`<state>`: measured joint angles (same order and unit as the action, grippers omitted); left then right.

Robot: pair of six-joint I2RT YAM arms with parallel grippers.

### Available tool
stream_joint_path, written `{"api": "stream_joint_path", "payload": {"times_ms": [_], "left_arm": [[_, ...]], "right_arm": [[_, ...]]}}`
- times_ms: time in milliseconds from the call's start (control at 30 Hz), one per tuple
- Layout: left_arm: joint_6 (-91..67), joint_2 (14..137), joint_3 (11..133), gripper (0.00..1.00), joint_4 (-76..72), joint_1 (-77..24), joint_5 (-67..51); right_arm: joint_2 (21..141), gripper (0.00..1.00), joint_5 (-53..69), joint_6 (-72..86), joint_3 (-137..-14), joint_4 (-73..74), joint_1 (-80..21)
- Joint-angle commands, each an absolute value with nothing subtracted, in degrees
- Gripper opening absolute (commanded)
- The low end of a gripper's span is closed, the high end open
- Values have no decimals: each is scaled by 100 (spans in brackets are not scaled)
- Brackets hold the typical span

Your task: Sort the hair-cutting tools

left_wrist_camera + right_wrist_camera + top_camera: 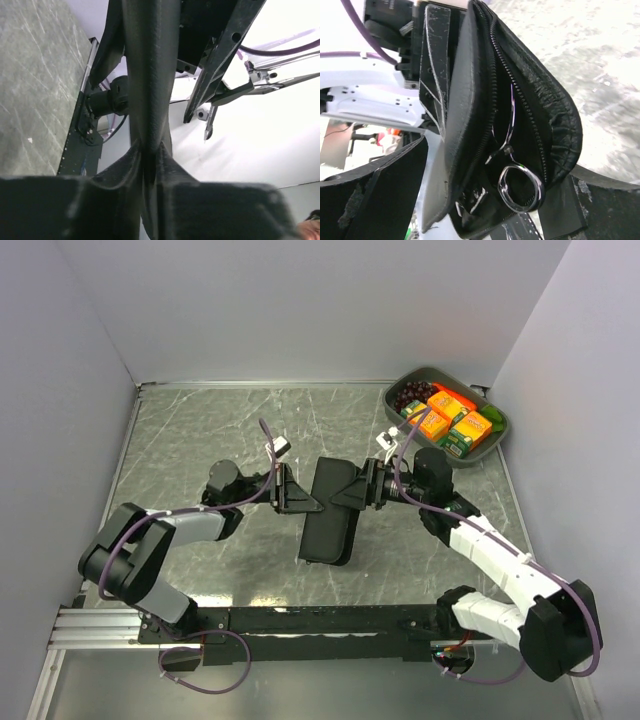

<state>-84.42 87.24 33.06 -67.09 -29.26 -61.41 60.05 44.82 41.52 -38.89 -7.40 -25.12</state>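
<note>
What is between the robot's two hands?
The black case is between the left gripper and the right gripper, clearest in the top view.

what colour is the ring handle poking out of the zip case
The scissors' metal ring handle is shiny silver; clearest in the right wrist view.

The bench (200, 430) was a grey, marble-patterned slab, scuffed with pale scratches (plainest in the left wrist view). Its surface ran flat and bare across most of the top view. In the far right corner sat a dark grey tray (440, 370), holding purple grapes (410, 393) and small orange boxes (447, 403). A black rail (330, 620) ran along the near edge. Over the middle, a black case (328, 530) cast a soft shadow on the slab. Whether its lower end touched the bench could not be told.
</note>
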Motion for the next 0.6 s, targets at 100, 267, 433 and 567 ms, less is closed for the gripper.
{"api": "stream_joint_path", "payload": {"times_ms": [100, 267, 433, 567], "left_arm": [[-6235, 8280, 4253, 35, -3802, -3111, -5644], [-5502, 8288, 4745, 50, -2716, -3120, -5195], [-5712, 8499, 4773, 51, -2996, -3129, -5159], [-5801, 8569, 4755, 49, -3041, -3129, -5142]], "right_arm": [[6073, 79, 4983, 4193, -4333, -1292, -2601], [6135, 58, 5080, 4131, -4447, -1213, -2619], [6205, 42, 5115, 4043, -4544, -1099, -2610], [6232, 26, 5115, 3938, -4623, -949, -2610]]}}
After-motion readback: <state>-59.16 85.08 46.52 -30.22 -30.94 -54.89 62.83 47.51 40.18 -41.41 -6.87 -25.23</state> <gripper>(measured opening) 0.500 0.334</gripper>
